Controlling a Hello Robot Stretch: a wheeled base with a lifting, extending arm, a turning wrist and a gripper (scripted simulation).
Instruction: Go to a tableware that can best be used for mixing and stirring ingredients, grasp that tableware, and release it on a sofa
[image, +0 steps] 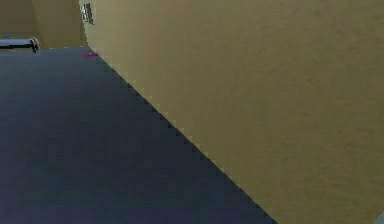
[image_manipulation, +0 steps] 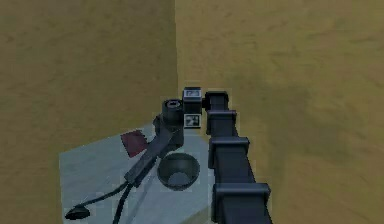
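Note:
A round grey bowl sits on a pale grey tabletop in a corner of tan walls. My arm rises from the bottom edge just right of the bowl, with its two white marked squares at the far end. The gripper stretches down and left across the tabletop, its dark body passing the bowl's left side. Its thin fingers end over bare tabletop, so it holds nothing. Whether the gripper touches the bowl cannot be told.
A small dark red thing lies on the table behind the gripper's body. In the forward view a tan wall runs diagonally along the right of a dark blue floor. Far off are a small pink thing and a pale low object.

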